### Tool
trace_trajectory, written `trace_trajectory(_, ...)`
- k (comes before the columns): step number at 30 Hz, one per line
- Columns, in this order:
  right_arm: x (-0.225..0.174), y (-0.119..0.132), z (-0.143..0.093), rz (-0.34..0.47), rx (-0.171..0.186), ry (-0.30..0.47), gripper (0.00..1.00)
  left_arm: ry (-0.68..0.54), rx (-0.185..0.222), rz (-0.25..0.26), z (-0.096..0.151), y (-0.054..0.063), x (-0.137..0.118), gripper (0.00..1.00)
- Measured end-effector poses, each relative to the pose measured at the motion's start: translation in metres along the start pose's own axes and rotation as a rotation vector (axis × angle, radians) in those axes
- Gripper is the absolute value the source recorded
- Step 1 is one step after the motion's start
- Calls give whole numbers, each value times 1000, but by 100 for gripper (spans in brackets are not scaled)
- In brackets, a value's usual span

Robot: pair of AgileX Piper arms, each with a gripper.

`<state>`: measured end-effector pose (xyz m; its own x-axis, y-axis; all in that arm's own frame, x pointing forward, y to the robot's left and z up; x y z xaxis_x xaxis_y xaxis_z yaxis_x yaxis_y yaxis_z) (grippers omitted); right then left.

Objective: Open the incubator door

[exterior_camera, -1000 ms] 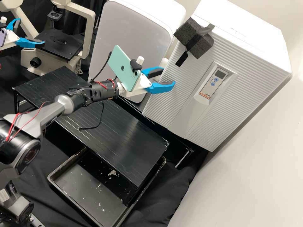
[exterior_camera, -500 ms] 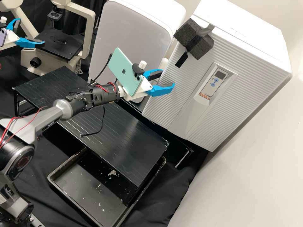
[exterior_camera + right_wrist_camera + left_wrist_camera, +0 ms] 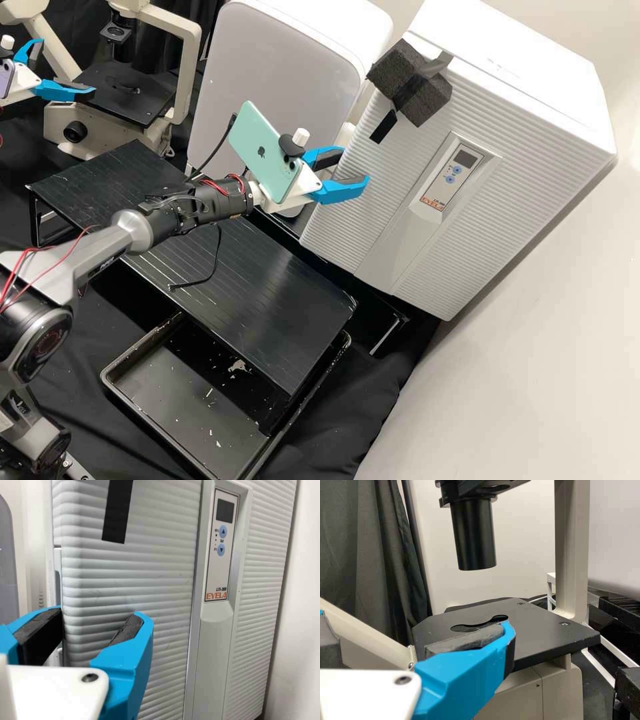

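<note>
The white ribbed incubator door [image 3: 353, 220] is closed in the high view. My right gripper [image 3: 353, 165] is at the door's left side edge with its blue fingers apart. Seen from the right wrist, that gripper [image 3: 99, 614] straddles the edge of the door [image 3: 160, 600]: one finger lies along the side, the other in front of the ribbed face. Contact with the door cannot be told. Far off at the upper left, my left gripper [image 3: 67, 67] stands open by the microscope [image 3: 120, 90]. In the left wrist view the same gripper [image 3: 415, 622] has nothing between its fingers.
Dark foam blocks [image 3: 427, 99] and a black strip [image 3: 383, 125] sit at the incubator's upper left. A white appliance [image 3: 280, 73] stands beside it. Below the right arm are a black ridged platform [image 3: 287, 293] and a tray [image 3: 167, 427]; a wall [image 3: 520, 373] rises at right.
Since a second ago the right arm's links have shifted slightly down and left, and its gripper has turned a little at the door edge. The left gripper keeps still.
</note>
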<state>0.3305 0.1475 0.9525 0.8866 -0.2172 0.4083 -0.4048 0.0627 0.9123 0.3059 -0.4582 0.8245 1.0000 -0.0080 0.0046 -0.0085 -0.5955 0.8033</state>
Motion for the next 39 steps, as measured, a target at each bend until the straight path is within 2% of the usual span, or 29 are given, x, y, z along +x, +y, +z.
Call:
trace_trajectory(14, -21, 17, 16, 2, 18, -18, 0, 0, 0, 0, 0, 0, 0, 100)
trace_trajectory(19, -37, 22, 28, 40, 20, -30, 0, 0, 0, 0, 0, 0, 0, 100)
trace_trajectory(27, -53, 24, 44, 91, 5, -27, 0, 0, 0, 0, 0, 0, 0, 100)
trace_trajectory(35, -49, 28, 65, 78, -127, 18, 0, 0, 0, 0, 0, 0, 0, 100)
trace_trajectory(39, -49, 31, 65, 67, -143, 29, 0, 0, 0, 0, 0, 0, 0, 100)
